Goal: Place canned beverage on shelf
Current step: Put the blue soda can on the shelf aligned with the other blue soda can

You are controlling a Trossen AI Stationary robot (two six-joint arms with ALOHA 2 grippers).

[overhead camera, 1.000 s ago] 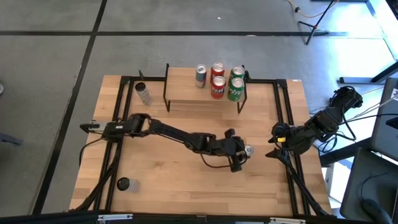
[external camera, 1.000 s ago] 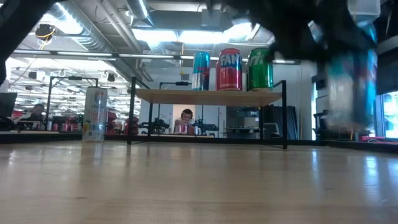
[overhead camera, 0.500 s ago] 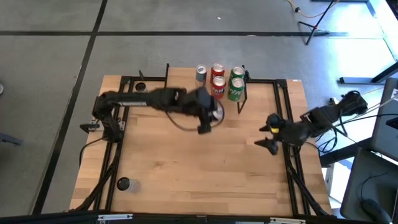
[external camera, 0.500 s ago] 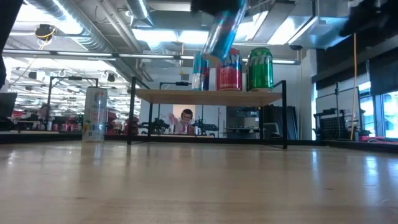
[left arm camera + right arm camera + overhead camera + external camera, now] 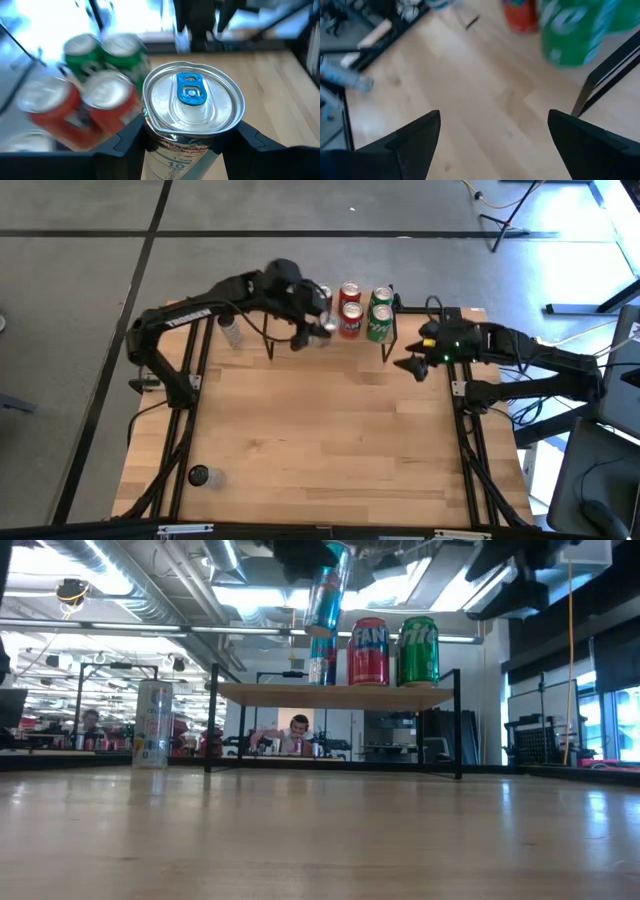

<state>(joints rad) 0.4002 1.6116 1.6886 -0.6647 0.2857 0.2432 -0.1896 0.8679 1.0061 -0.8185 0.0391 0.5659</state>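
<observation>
Lying at the near left corner of the big light wooden table: a small dark round thing, too small to tell what.

Hanging farther back, over the table just by the right legs of the little rack: the right gripper, with its two dark fingers spread wide apart and gripping nothing.

Squeezing a blue drink can with a shiny silver top and a blue pull tab between two dark fingers: the left gripper, reaching over the left part of the rack. Holding that can up in the air, leaning a bit, above the low shelf with a light wooden plank top and thin black legs, not resting on the plank.

Standing on the shelf: another blue can right under the held one, two round red cans and two round green cans, close together.

Standing on the table, left of the shelf: a slim white can.

Sitting far behind, in the room, seen under the plank: a person.
</observation>
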